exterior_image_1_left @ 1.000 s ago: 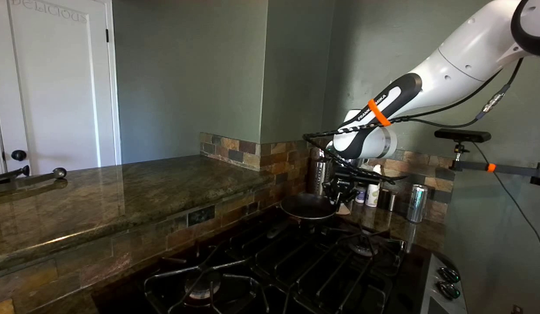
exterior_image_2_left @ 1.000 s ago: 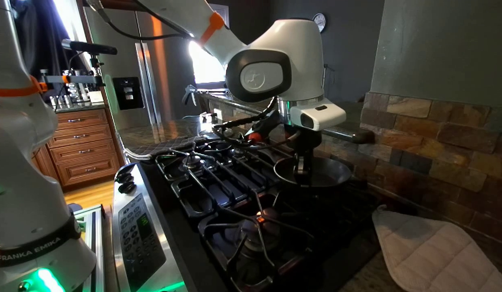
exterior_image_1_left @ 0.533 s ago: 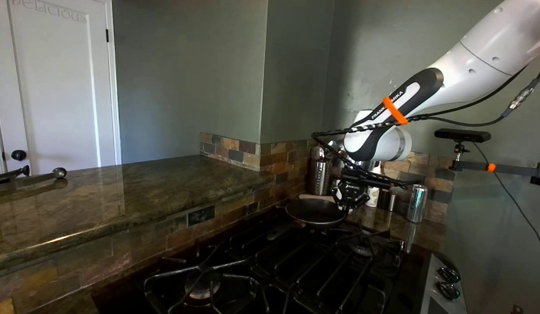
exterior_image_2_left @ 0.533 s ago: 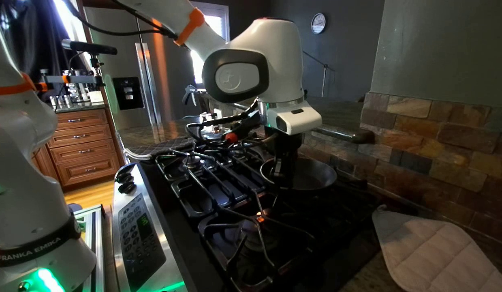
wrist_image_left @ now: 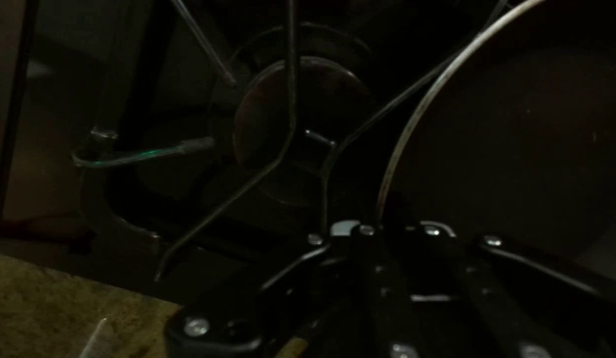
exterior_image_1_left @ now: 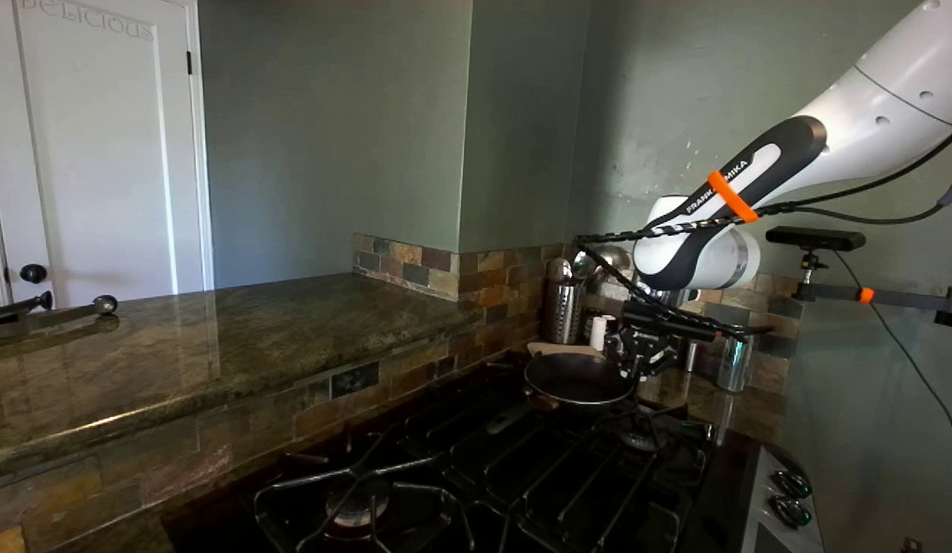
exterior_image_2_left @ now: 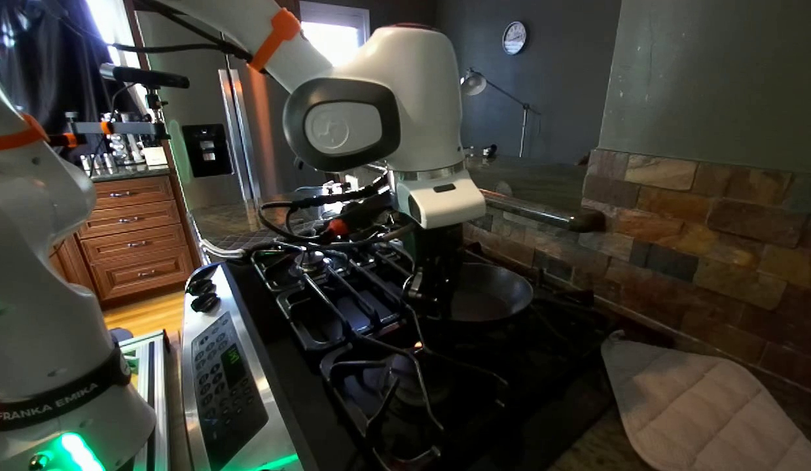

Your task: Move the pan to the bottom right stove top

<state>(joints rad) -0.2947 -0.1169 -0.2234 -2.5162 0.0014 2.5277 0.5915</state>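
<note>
Pan (exterior_image_1_left: 578, 378) looks gripped but not yet placed: your gripper (exterior_image_1_left: 635, 373) appears pinched onto the pan's side, and it sits toward the rear of the cooktop (exterior_image_1_left: 721, 468), near the burner (wrist_image_left: 315, 99) you likely want; whether it is lifted clear you can't tell. Shifting across, setting down and letting go seem left
</note>
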